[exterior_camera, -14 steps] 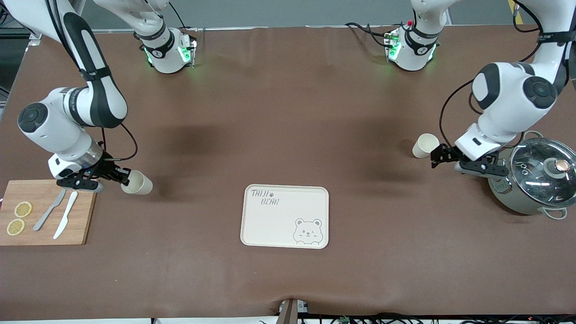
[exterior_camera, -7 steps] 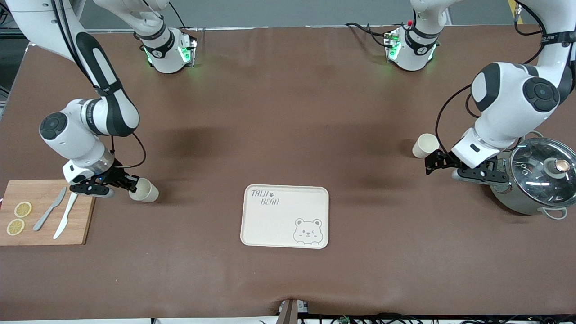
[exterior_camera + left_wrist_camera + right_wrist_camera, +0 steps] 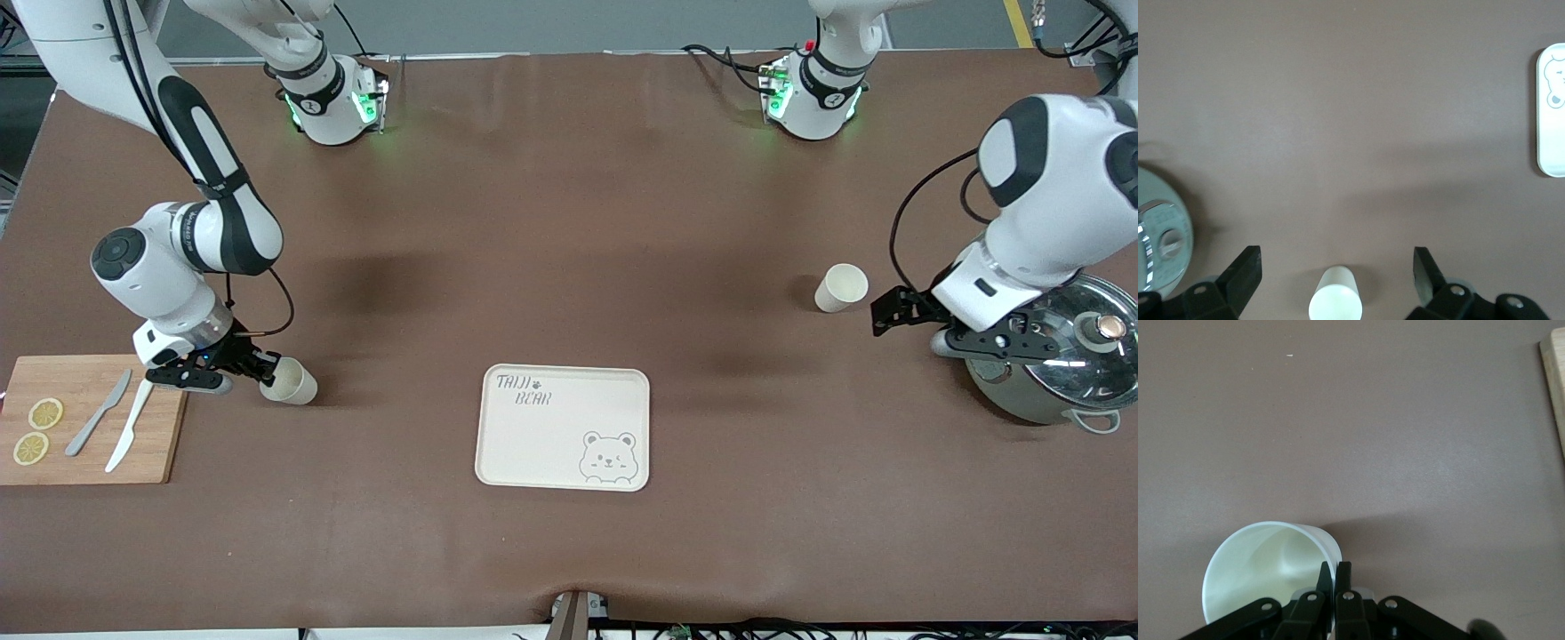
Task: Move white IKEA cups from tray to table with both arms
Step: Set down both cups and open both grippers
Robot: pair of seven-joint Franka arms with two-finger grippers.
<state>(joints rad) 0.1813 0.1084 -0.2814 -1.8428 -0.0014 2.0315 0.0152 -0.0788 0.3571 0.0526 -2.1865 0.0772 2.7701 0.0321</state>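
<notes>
Two small, plain, cream-white tapered cups without handles stood well apart at the two ends of the brown table (image 3: 569, 222). One white cup (image 3: 291, 381) sat tilted just beside the wooden cutting board (image 3: 151, 449) at the right arm's end. The right hand (image 3: 264, 367) was clamped on this cup's rim, its black fingers (image 3: 1335, 577) pinched together over the thin wall, one inside the mouth and one outside, as the right wrist view showed. The cup's open mouth faced that wrist camera.

The other white cup (image 3: 840, 287) stood upright on the table at the left arm's end, near the grey pot with a glass lid (image 3: 1058, 356). The left hand (image 3: 889, 312) hung high above this cup without touching it, its fingers (image 3: 1245, 270) spread wide apart. In the left wrist view the cup (image 3: 1335, 303) appeared between the two open fingers, clear of both.

A cream rectangular tray printed with a bear (image 3: 563, 427) lay flat in the middle of the table, nearer to the front camera than either cup, with nothing on it. On the cutting board lay a grey knife (image 3: 98, 425), a white knife (image 3: 130, 424) and two lemon slices (image 3: 37, 430).
</notes>
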